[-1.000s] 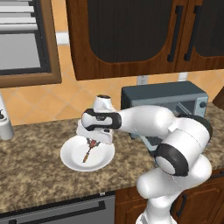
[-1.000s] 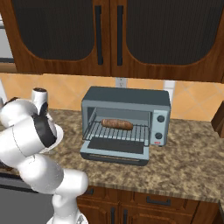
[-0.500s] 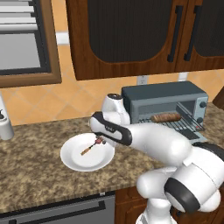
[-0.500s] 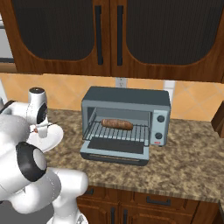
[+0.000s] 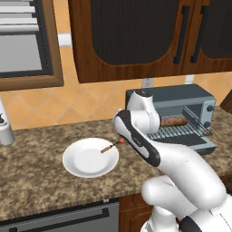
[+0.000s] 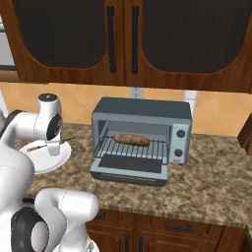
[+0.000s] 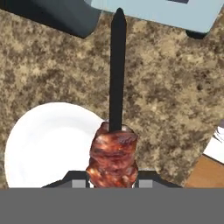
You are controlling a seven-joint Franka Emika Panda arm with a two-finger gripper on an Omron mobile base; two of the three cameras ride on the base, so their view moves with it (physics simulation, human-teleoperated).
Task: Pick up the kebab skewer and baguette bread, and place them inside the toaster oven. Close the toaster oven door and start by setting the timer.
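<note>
While the white arm bends sharply at its elbow and reaches low to the left, its two-finger gripper [image 7: 113,183] is clamped on the kebab skewer [image 5: 112,145], a thin stick carrying dark red-brown meat chunks. Seen from the left base camera, the round white ceramic plate [image 5: 77,164] lies on the speckled brown granite counter [image 5: 36,176] left of the middle, and the skewer hangs lifted over the plate's right part, tilted so that one end points down toward the plate and the other rises toward the arm's wrist. The wrist itself is folded back just beside the left wall of the toaster oven [image 5: 190,100], a boxy blue-grey metal appliance standing at the right end of the counter.

From the hand camera, the meat chunks sit squeezed between the dark fingertips [image 7: 146,180] at the bottom, and the bare dark stick runs straight up the view, over the granite, with the plate below it to the left.

From the right base camera, the plate shows at the far left with the skewer above it, next to the arm's rounded white joint. Further right stands the toaster oven, whose drop-down blue-grey door [image 6: 129,169] with its dark glass pane lies fully open and flat in front. On the wire rack inside rests the baguette bread [image 6: 131,140], a short reddish-brown loaf lying lengthwise. Two round knobs sit on the oven's right panel.
</note>
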